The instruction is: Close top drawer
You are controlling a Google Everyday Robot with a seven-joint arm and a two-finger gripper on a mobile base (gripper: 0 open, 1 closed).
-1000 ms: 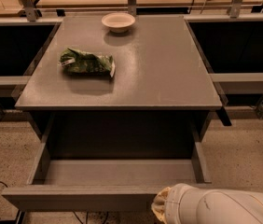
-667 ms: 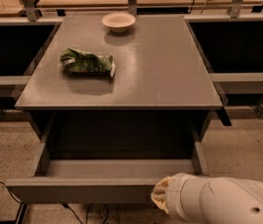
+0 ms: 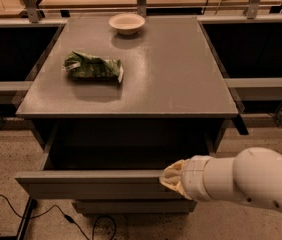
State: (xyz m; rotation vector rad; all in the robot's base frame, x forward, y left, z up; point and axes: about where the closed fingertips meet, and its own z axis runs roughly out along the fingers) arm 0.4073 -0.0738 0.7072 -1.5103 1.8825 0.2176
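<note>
The top drawer (image 3: 96, 184) is partly pulled out and the gripper (image 3: 173, 180), closed, is at its front, so pushing in remains.

- The cabinet top (image 3: 176, 79) bears a bowl (image 3: 126, 23) near its 12 o'clock edge and a snack bag (image 3: 93, 67) toward 9 o'clock, the two well apart.
- The top drawer (image 3: 91, 184) juts out below the top's 6 o'clock edge.
- The gripper (image 3: 170, 178) sits against the drawer's front panel near its right end; the arm (image 3: 251, 181) comes in from 4 o'clock.
- A cable (image 3: 56, 213) lies on the floor at 7 o'clock.
</note>
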